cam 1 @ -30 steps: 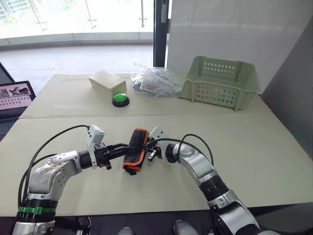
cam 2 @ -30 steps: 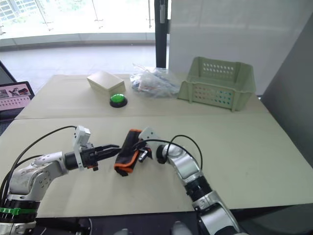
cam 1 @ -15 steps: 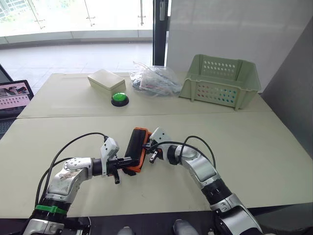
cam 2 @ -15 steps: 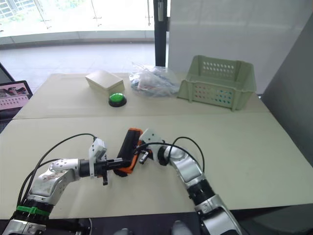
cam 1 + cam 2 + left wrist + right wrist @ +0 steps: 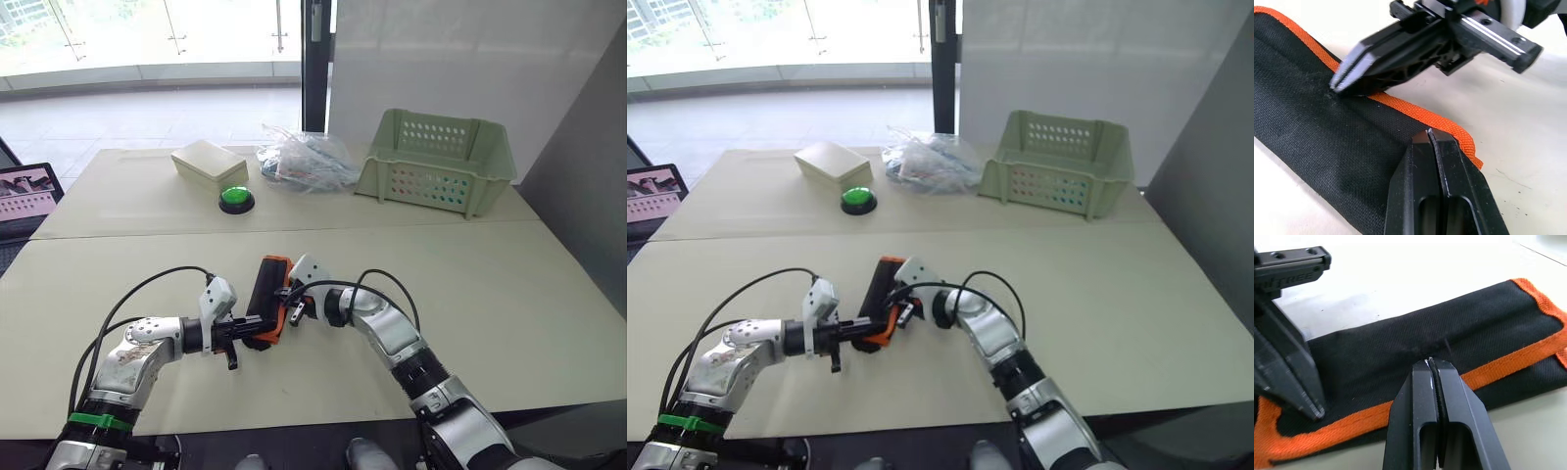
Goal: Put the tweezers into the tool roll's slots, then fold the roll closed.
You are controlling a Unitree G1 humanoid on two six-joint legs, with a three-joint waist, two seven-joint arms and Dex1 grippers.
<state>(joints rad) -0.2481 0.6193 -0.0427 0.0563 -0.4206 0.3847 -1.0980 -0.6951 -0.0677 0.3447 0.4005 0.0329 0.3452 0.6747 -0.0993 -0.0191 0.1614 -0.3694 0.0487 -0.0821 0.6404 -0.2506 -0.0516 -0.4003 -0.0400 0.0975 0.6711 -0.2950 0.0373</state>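
Observation:
The tool roll [image 5: 265, 295] lies folded on the near table as a slim black bundle with orange trim. Its slots are folded inside and the tweezers are hidden. My left gripper [image 5: 259, 322] is shut, and its tip [image 5: 1430, 133] rests on the black fabric at the roll's near end, just inside the orange edge. My right gripper [image 5: 283, 297] is also shut. It comes in from the right and its tip [image 5: 1432, 363] presses on the roll's black face beside the orange strip. The two tips sit close together on the roll.
At the back of the far table stand a green plastic basket [image 5: 437, 161], a crumpled clear plastic bag [image 5: 304, 163], a green push button [image 5: 235, 200] and a beige box [image 5: 210, 162]. A laptop [image 5: 22, 190] sits at the far left edge. Cables loop off both wrists.
My left gripper has moved from the roll's left side toward me, to its near end, with the arm lowered to the table. The right gripper has stayed at the roll's right edge.

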